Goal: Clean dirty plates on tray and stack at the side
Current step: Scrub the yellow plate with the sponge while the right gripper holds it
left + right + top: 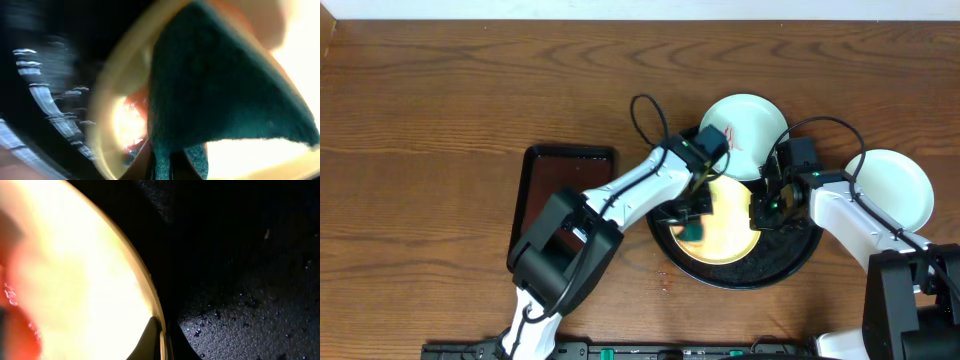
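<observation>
Dark wooden tabletop (440, 100) fills the overhead view. On its left lies a dark-brown rectangular tray (545, 170), with the left arm crossing over its near right corner.

Further right sits the round black tray (720, 281). A pale yellow plate (732, 240) lies flat inside it and covers less than half of its floor. In the right wrist view, small glinting specks dot the bare black floor beside the plate.

The left gripper (691, 220) is over the left part of this plate. Its fingers are clenched on a green scouring pad (220, 90), which is down against the plate's surface. A red smear (134, 107) shows on the yellow just beside the pad.

At the tray's far edge lies a white plate (748, 122), with a thin red mark (732, 137) on its inner face. I cannot tell whether it rests on the tray's rim or only touches it.

The right gripper (760, 212) is at the yellow plate's right edge, its fingers pinched tight on the rim.

Farthest right, a second white plate (900, 185) sits on the table near the black tray. The right arm crosses its near edge, and the part that shows looks unmarked.
</observation>
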`<action>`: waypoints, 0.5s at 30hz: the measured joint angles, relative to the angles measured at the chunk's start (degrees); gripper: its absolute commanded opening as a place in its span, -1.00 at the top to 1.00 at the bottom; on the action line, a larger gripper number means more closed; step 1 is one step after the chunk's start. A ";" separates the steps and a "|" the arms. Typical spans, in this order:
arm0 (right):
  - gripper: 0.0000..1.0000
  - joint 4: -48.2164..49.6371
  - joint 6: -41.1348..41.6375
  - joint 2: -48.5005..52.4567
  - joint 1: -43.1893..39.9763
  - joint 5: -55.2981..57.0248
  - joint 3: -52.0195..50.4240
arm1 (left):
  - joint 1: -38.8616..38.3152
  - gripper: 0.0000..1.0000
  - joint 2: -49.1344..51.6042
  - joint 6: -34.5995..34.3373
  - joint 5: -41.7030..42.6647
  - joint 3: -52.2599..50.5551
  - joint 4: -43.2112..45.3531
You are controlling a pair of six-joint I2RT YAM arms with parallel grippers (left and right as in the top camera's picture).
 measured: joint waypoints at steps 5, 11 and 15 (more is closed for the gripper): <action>0.98 0.07 0.55 0.04 0.44 -0.81 -0.02 | 0.63 0.84 1.01 1.40 -7.37 3.43 -5.79; 0.98 0.15 0.57 0.09 0.48 -1.79 -0.07 | 0.63 0.84 1.84 2.43 -9.07 4.83 -5.40; 0.98 0.20 0.57 0.09 0.48 -1.81 -0.09 | 0.92 0.85 2.34 2.60 -5.44 4.83 -2.75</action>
